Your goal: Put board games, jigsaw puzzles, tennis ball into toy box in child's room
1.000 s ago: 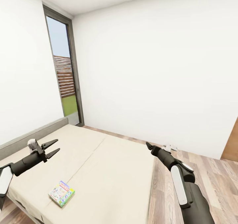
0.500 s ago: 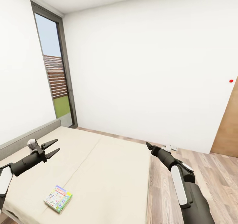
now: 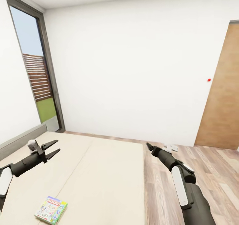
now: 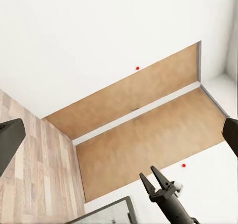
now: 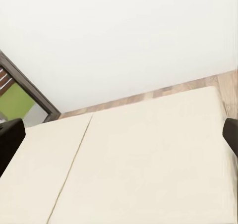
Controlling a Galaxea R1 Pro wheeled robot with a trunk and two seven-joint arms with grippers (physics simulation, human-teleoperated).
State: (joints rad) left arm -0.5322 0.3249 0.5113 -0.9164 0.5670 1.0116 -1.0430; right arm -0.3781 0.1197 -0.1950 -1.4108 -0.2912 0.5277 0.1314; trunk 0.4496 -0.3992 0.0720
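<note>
One board game point(image 3: 50, 210), a thin box with a bright cartoon cover and a red title band, lies flat on the cream bed point(image 3: 99, 172) near its front edge. My left gripper point(image 3: 58, 145) hovers open above the bed, up and behind the game, with nothing between its fingers. My right gripper point(image 3: 148, 145) is held over the bed's right edge; in the left wrist view the right gripper point(image 4: 154, 178) stands open in a V. The right wrist view looks across the bed point(image 5: 139, 154). The table, toy box, jigsaw puzzles and tennis ball are out of view.
A tall dark-framed window point(image 3: 33, 76) stands at the left, a wooden door point(image 3: 220, 112) at the right with a red dot point(image 3: 208, 80) beside it. Wood-plank floor point(image 3: 199, 165) runs right of the bed. A small white part point(image 3: 172, 148) sits on my right wrist.
The camera has turned right: window, bed and board game have slid left in the picture and the wooden door has come into view. Both arms hold the same pose.
</note>
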